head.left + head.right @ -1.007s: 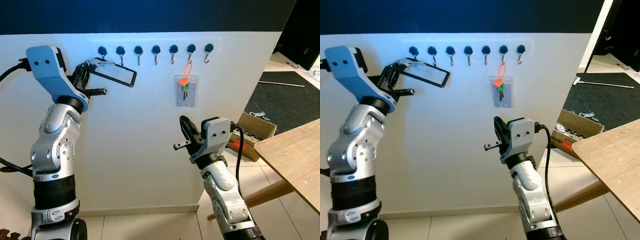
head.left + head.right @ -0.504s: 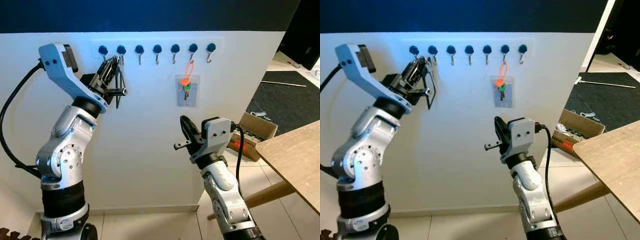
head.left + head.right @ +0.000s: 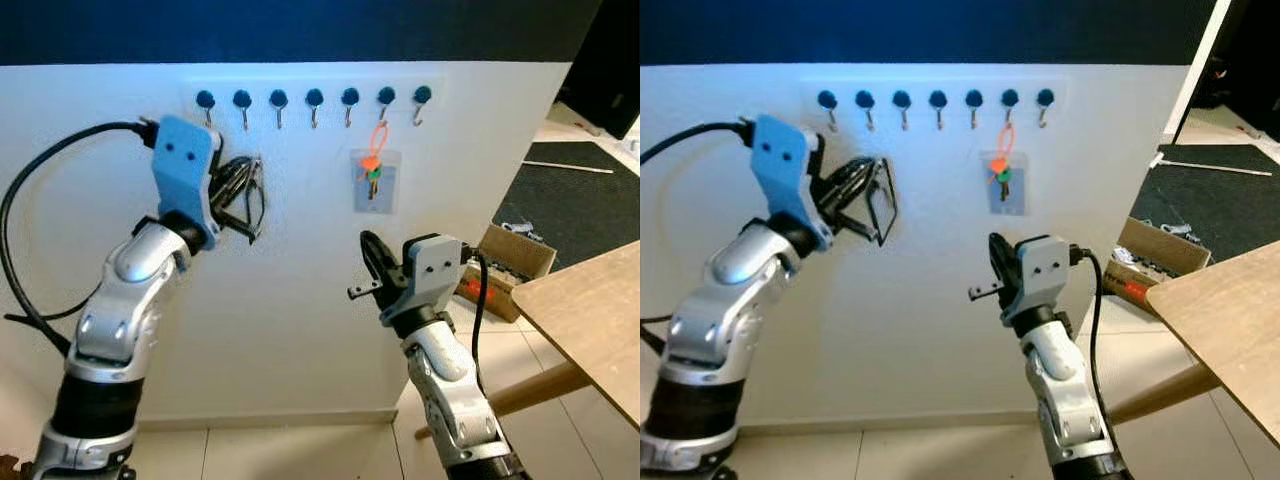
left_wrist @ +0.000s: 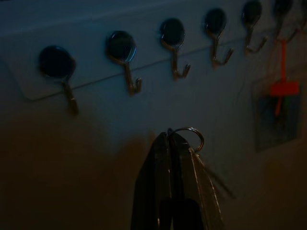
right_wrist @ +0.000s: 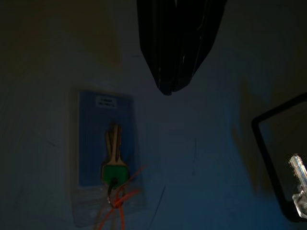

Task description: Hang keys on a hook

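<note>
Left gripper [image 4: 171,139], fingers pinching the key ring [image 4: 192,136], hovers below the hook row [image 3: 313,98], needing a lift onto a hook.

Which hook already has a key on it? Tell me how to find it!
Look at the white wall with a row of seven blue-topped hooks. Count from the right end: it's the second hook. It alone has an orange loop hanging from it, holding a green-topped key against a clear pouch.
</note>
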Tool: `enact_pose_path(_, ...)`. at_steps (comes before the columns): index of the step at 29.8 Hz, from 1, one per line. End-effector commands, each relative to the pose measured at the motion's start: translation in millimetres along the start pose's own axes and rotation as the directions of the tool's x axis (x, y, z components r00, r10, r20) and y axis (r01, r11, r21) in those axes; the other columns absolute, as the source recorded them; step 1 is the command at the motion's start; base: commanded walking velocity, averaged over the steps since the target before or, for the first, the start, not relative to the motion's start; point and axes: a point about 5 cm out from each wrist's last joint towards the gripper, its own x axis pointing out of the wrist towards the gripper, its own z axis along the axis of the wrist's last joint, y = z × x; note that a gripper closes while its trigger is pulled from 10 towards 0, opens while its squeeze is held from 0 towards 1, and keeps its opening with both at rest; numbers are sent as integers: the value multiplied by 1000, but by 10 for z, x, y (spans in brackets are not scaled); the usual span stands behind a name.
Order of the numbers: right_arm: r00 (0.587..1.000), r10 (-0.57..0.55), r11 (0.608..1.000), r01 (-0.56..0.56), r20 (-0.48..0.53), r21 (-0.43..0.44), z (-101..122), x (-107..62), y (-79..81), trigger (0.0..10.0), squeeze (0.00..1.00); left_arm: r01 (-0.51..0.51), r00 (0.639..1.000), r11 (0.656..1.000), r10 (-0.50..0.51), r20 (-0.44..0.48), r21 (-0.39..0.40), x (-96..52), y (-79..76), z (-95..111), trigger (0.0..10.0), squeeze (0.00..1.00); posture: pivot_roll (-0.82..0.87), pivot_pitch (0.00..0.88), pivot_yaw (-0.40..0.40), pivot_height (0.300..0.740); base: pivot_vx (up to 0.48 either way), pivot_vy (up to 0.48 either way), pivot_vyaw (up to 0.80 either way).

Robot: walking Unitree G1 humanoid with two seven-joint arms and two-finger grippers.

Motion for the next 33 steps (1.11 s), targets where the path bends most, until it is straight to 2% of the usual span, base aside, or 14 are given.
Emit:
enact_pose_path(1,1000,-2,1000,2,-26,7,-55,-20,9,10000,0,-8,1000,998,8,2,-56,1,18,23,10000,0,154,144,20,740,0,0,0)
enact_pose_path(4,1000,-1,1000,1,-25,7,-54,-18,12,10000,0,-42,997,999,43,-59,28,-1,82,-51,10000,0,154,143,20,740,0,0,0)
enact_pose_path(6,1000,-1,1000,1,-24,8,-54,-16,11,10000,0,2,991,974,29,-134,227,-23,95,-166,10000,0,154,143,20,740,0,0,0)
enact_pose_path(10,1000,-1,1000,1,-25,8,-55,-20,10,10000,0,8,986,974,29,-163,225,-36,112,-191,10000,0,151,146,22,740,0,0,0)
enact_pose_path(12,1000,-3,1000,3,-26,7,-58,-25,10,10000,0,26,993,999,-23,-114,30,-57,103,-116,10000,0,149,147,23,740,0,0,0)
enact_pose_path(14,1000,-3,1000,4,-27,7,-60,-28,7,10000,0,44,991,999,-42,-126,13,-69,99,-109,10000,0,149,147,23,740,0,0,0)
enact_pose_path(17,1000,-4,1000,4,-27,7,-60,-27,12,10000,0,83,982,989,-61,-177,119,-102,103,-156,10000,0,159,146,25,740,0,0,0)
enact_pose_path(19,1000,-4,1000,4,-28,7,-61,-31,11,10000,0,46,992,999,-46,-117,-2,-95,149,-54,10000,0,151,149,28,740,0,0,0)
enact_pose_path(20,1000,-5,1000,5,-28,9,-63,-28,20,10000,0,67,977,982,-28,-213,176,-168,228,-146,10000,0,159,148,30,740,0,0,0)
enact_pose_path(22,1000,-4,1000,4,-28,9,-65,-29,24,10000,0,39,981,998,-31,-191,39,-187,258,-117,10000,0,156,148,30,740,0,0,0)
enact_pose_path(23,1000,-3,1000,3,-28,10,-70,-31,21,10000,0,72,959,972,-5,-283,225,-215,268,-213,10000,0,171,141,27,740,0,0,0)
enact_pose_path(31,1000,5,1000,-5,-27,15,-79,-24,32,10000,0,7,984,1000,-5,-180,8,-227,318,-45,10000,0,169,141,23,740,0,0,0)
enact_pose_path(32,1000,8,1000,-7,-27,16,-78,-18,37,10000,0,9,976,985,29,-215,174,-217,337,-81,10000,0,189,134,21,740,0,0,0)
enact_pose_path(33,1000,9,1000,-9,-26,16,-79,-14,40,10000,0,-43,986,998,49,-162,42,-182,352,-21,10000,0,189,134,21,740,0,0,0)
